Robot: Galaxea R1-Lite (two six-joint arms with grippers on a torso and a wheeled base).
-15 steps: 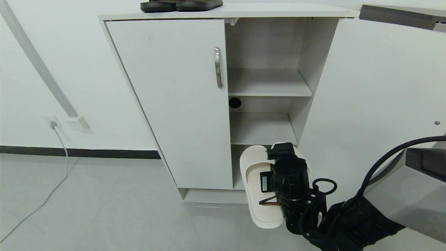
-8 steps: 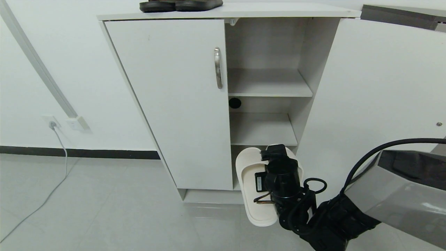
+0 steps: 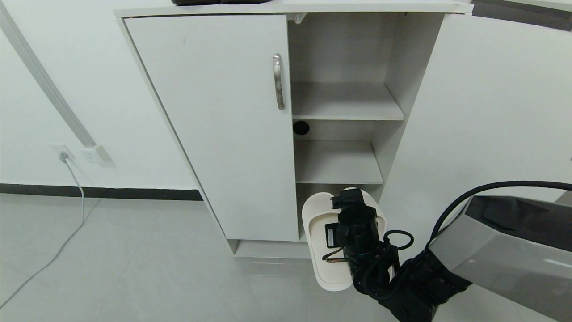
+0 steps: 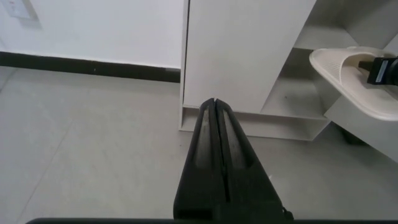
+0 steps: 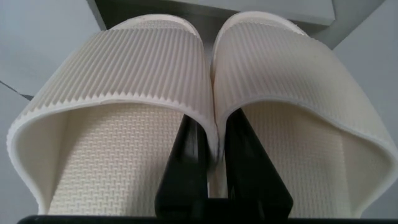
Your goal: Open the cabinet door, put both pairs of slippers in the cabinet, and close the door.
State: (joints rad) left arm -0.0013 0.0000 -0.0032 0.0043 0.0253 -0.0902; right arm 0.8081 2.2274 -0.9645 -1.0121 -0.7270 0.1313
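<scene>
Slippers (image 3: 317, 250) nearer cabinet (image 3: 214, 125) | right tool (image 5: 212, 146) pinches both | left tool (image 4: 214, 106) closed, empty | tiled floor (image 3: 134, 277), white wall (image 3: 89, 53)

Cream slipper pair (image 3: 315, 235) side by side before cabinet (image 3: 344, 100) bottom opening; right door (image 3: 469, 112) open.

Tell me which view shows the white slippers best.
The right wrist view: both slippers show side by side, ribbed straps plain, the right claw shut on their touching inner edges. In the head view the arm hides much of them before the cabinet. The left wrist view catches part of one slipper.
</scene>
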